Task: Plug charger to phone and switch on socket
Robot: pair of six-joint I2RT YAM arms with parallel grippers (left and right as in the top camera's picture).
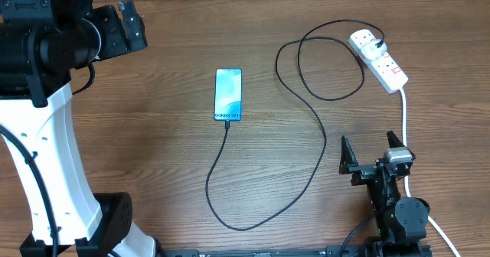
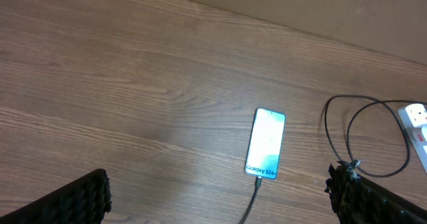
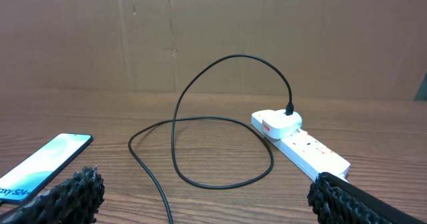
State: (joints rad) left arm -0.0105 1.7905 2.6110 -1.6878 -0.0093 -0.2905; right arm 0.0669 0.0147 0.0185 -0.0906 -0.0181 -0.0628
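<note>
The phone point(image 1: 228, 95) lies flat mid-table, its teal screen lit; it also shows in the left wrist view point(image 2: 265, 144) and the right wrist view point(image 3: 40, 164). The charger's black cable point(image 1: 207, 187) meets the phone's bottom edge, loops across the table and ends in a white adapter point(image 3: 280, 122) seated in the socket point(image 1: 380, 60). The socket's switch position is too small to read. My left gripper point(image 2: 220, 183) is open, high at the table's far left, away from everything. My right gripper point(image 1: 372, 151) is open near the front right, empty, short of the socket point(image 3: 310, 147).
The socket's thick white cord point(image 1: 403, 119) runs down the right side, past my right gripper, towards the front edge. Slack cable point(image 3: 235, 56) arches up and lies in a wide loop between phone and socket. A brown wall stands behind the table.
</note>
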